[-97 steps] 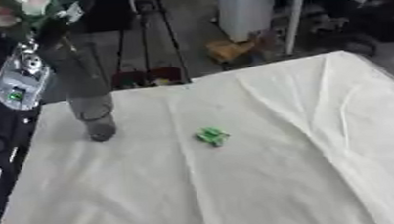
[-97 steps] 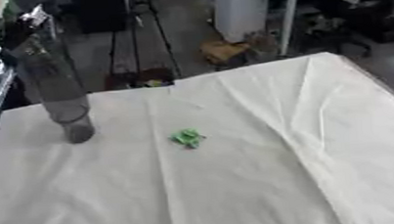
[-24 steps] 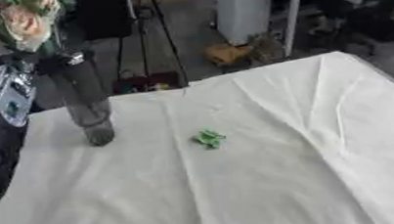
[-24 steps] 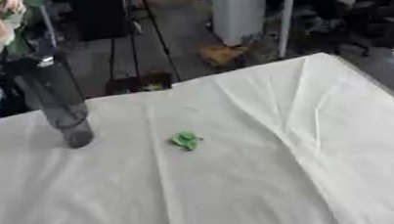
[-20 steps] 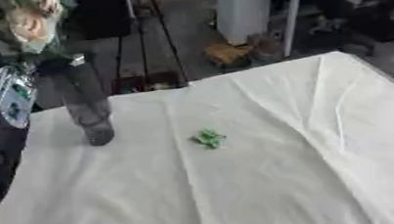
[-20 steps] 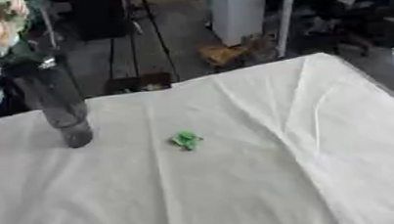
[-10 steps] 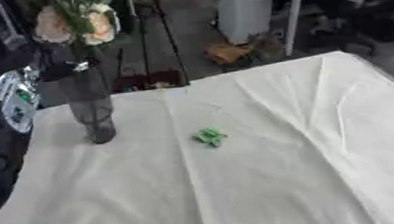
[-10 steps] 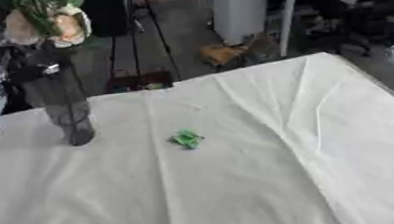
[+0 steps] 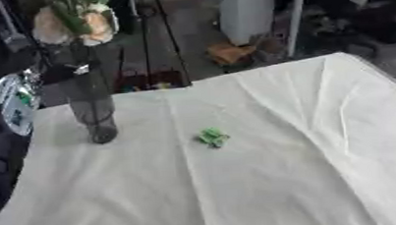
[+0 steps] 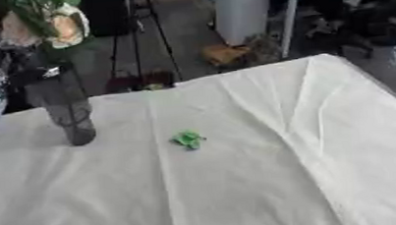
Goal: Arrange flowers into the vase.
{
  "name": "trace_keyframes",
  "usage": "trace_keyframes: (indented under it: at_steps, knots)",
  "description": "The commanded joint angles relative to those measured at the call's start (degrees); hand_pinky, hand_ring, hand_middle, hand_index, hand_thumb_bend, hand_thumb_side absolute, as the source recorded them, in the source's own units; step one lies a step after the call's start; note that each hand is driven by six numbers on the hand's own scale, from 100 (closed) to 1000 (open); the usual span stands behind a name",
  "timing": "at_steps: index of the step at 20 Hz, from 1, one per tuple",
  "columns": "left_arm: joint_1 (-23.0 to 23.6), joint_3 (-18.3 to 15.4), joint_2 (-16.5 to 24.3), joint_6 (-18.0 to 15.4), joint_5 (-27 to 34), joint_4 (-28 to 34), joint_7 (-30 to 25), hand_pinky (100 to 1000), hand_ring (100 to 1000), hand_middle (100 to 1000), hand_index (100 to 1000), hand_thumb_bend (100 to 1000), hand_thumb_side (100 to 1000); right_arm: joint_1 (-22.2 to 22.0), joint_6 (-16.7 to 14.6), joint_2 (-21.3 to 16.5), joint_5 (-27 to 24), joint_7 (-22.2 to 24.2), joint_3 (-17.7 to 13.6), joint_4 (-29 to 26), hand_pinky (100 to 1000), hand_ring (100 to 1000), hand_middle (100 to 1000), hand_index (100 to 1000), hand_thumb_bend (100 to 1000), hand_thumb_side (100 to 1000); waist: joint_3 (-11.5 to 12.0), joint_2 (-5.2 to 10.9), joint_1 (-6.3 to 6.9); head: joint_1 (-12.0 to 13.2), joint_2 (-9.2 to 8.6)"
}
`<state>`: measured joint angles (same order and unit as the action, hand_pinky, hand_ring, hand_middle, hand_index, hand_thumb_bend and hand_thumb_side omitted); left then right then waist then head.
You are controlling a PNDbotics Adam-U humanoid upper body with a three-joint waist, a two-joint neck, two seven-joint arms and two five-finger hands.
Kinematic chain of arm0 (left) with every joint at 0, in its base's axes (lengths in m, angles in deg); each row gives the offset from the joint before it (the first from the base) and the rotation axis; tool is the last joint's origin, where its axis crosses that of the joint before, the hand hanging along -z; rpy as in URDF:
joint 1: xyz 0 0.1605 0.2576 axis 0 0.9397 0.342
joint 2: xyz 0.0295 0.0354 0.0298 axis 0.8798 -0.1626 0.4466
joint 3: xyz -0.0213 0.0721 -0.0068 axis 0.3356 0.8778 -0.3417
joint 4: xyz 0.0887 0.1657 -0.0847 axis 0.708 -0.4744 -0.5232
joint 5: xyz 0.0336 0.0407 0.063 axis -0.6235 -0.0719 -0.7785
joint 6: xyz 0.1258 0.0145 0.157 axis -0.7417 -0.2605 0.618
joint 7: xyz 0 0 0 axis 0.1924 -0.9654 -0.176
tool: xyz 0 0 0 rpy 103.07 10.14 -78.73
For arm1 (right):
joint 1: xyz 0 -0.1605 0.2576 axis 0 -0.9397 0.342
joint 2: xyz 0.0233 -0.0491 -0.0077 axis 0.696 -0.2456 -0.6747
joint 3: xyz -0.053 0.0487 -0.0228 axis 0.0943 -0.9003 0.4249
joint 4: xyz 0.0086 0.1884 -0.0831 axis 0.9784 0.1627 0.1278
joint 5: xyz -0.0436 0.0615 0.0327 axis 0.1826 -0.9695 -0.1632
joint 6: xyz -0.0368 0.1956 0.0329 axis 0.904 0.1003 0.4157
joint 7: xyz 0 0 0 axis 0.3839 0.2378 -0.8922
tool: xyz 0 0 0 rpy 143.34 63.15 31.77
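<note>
A tall dark see-through vase (image 9: pixel 94 108) stands on the white cloth at the table's left side. A bunch of peach and cream flowers (image 9: pixel 75 23) with green leaves sits right above its mouth, stems pointing down into it. My left hand (image 9: pixel 28 60) is a dark shape just left of the vase's mouth, shut on the stems; its silver and black forearm (image 9: pixel 7 104) runs down the left edge. A small green scrap (image 9: pixel 213 137) lies on the cloth to the right of the vase. My right hand shows at the right edge of the right eye's view.
The white cloth (image 9: pixel 266 179) has raised folds toward the far right corner. Behind the table are tripod legs (image 9: pixel 158 33), a white bin (image 9: pixel 249 10) and a brown object (image 9: pixel 232 53) on the floor.
My left hand has carried the flower bunch from the upper left rightward, over the vase's mouth. The vase and the green scrap have stayed put.
</note>
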<state>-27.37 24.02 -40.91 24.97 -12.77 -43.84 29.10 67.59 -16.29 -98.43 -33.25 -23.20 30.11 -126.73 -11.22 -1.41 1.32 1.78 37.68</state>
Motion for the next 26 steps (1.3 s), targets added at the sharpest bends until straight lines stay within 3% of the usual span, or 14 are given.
trace_keyframes:
  at_steps: [1, 14, 21, 26]
  knots:
    - [-0.9, -0.1, 1.2, -0.1, 0.3, 1.0, -0.1, 847, 818, 789, 842, 1000, 839, 0.7, -0.1, -1.0, -0.3, 0.2, -0.8, -0.4, 807, 842, 873, 952, 146, 500, 0.2, 0.75, -0.33, 0.0, 0.00]
    - [1.2, 0.5, 1.9, -2.2, 5.1, 3.1, 0.3, 841, 814, 788, 845, 1000, 834, 0.0, -0.2, -1.1, -0.7, 0.0, -1.1, -0.7, 809, 843, 873, 952, 119, 501, 0.6, 0.72, -0.53, -0.3, 0.10]
    - [6.2, 1.1, 3.0, -2.5, 11.4, 12.5, 2.8, 836, 805, 784, 841, 1000, 829, -0.4, -0.2, -0.9, -0.8, -0.3, -1.4, -0.7, 810, 844, 873, 952, 108, 503, 1.6, 0.46, -0.84, -0.6, 0.17]
    - [13.0, 0.7, 3.5, -2.0, 16.5, 24.2, 6.5, 841, 805, 791, 844, 1000, 816, -0.8, -0.2, -0.7, -0.8, -0.7, -1.8, -0.7, 807, 842, 872, 952, 105, 506, 2.5, 0.06, -1.22, -1.0, 0.12]
